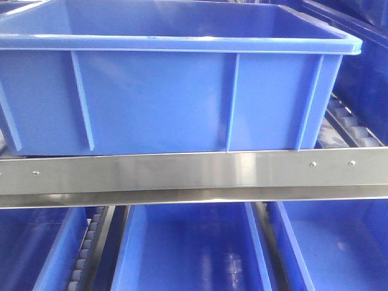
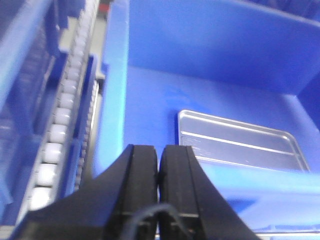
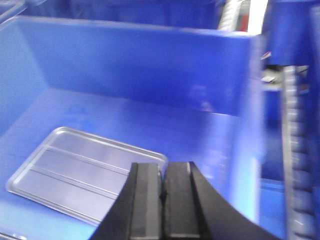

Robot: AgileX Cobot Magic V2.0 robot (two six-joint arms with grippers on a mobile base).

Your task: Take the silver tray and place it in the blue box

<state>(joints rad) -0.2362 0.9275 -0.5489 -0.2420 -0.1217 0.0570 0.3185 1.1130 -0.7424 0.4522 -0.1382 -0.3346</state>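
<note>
The silver tray lies flat on the floor of the blue box, its two long ridges running across its floor. In the left wrist view it sits at the centre right of the frame, close to the near wall of the box; in the right wrist view it shows at the lower left, its near corner partly covered by the black fingers.

The left gripper rises from the bottom middle of its frame with its two fingers pressed together, nothing between them, above the near lip of the box. The right gripper likewise shows both fingers closed against each other and holding nothing, at the bottom centre of its frame, over the box interior.

In the front view the blue box fills the upper part of the frame, ribbed wall facing the camera, resting on a shelf behind a brushed metal rail that crosses the middle. The tray is not visible from there. Below the rail, more blue bins occupy the lower part of the frame. White rollers run along the left edge of the left wrist view, beside the box.
</note>
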